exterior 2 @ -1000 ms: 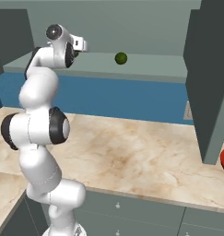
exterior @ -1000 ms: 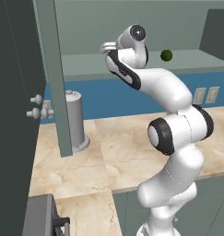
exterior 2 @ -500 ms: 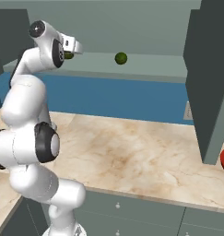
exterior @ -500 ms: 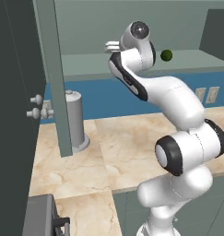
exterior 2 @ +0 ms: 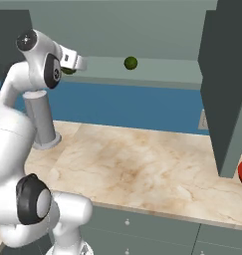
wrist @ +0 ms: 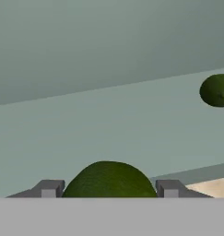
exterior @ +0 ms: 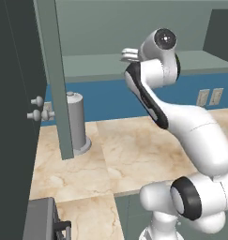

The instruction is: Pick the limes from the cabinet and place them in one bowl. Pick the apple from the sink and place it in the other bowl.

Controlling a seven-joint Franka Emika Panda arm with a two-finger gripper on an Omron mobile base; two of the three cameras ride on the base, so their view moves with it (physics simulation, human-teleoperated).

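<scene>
We see the gripper (wrist: 106,193) closed on the near lime (wrist: 108,180), carrying it away from the cabinet shelf (wrist: 85,133); second lime (wrist: 217,90) well apart.

1. A grey cylindrical canister (exterior: 76,123) stands upright on the marble counter (exterior: 129,154), near its back edge.
2. Two pale wall outlets (exterior: 209,97) sit on the blue backsplash (exterior 2: 137,105).

open shelf (wrist: 109,124) beyond near lime (wrist: 108,180), far lime (wrist: 217,90) well aside
</scene>
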